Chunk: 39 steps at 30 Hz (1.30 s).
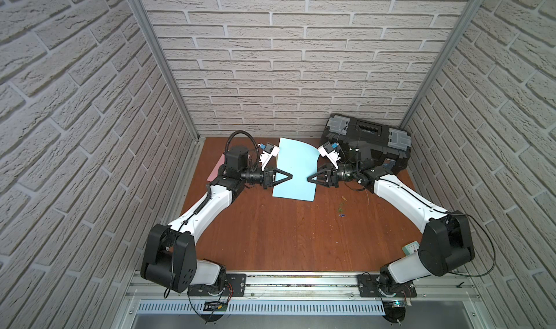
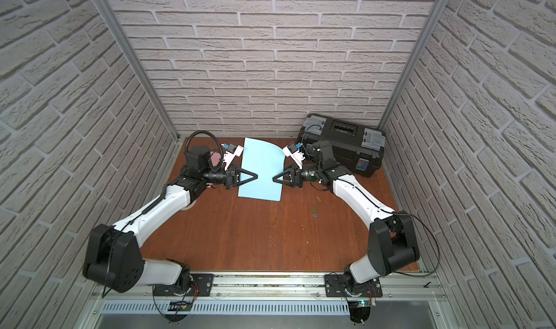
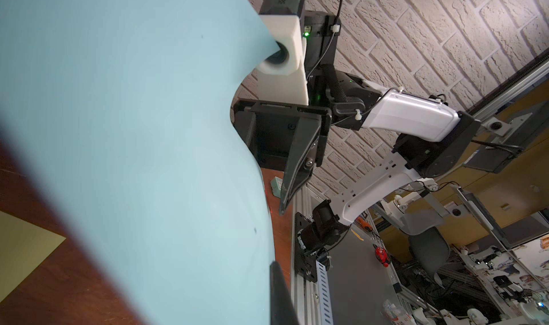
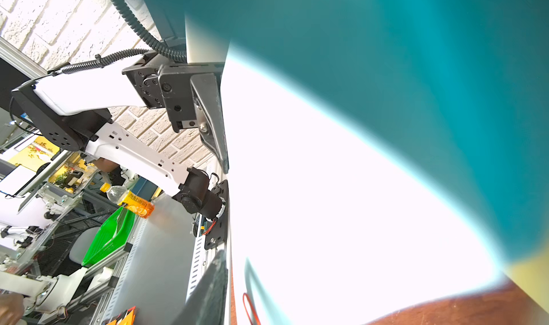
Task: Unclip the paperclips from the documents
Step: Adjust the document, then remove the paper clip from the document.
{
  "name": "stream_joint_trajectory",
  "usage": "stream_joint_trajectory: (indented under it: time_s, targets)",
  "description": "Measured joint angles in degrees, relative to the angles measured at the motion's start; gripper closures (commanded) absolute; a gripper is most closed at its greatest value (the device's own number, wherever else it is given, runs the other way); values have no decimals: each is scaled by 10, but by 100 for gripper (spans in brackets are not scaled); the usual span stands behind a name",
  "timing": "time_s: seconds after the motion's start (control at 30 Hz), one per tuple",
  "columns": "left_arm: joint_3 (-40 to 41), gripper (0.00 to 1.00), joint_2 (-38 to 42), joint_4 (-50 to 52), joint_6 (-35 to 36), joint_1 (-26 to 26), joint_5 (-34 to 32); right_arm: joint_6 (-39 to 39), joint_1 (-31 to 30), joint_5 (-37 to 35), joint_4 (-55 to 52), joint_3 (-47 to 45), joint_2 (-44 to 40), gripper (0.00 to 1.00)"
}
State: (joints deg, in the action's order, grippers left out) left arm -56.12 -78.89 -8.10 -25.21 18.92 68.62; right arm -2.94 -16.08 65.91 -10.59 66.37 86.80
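Blue sheet [image 1: 296,162]: left gripper [image 1: 291,176] is clamped on one edge, holding it bowed above the table [image 1: 270,237]. Right gripper [image 1: 308,179] meets the opposite edge, its gap hidden. What looks like an orange clip [image 4: 245,304] sits there. A crooked pull could tear the paper.

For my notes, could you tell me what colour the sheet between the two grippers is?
The sheet is light blue, clearest in a top view.

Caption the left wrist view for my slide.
Bowed light blue sheet fills much of the frame, right arm beyond its edge, yellow sheet on the table.
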Motion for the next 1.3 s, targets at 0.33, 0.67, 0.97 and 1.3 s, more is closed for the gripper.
stream_joint_trajectory:
  time_s: [0.33,0.67,0.97,1.3]
  targets:
    - [-1,100,2,35,28,-2,-4,14,8,21,-23,2,0,68]
    - [-1,100,3,43,39,-6,-7,15,10,39,-30,2,-2,77]
    - [-1,100,3,43,42,-12,-9,19,10,47,-43,2,-1,82]
    - [-1,100,3,46,42,-13,-9,21,10,47,-52,2,-1,90]
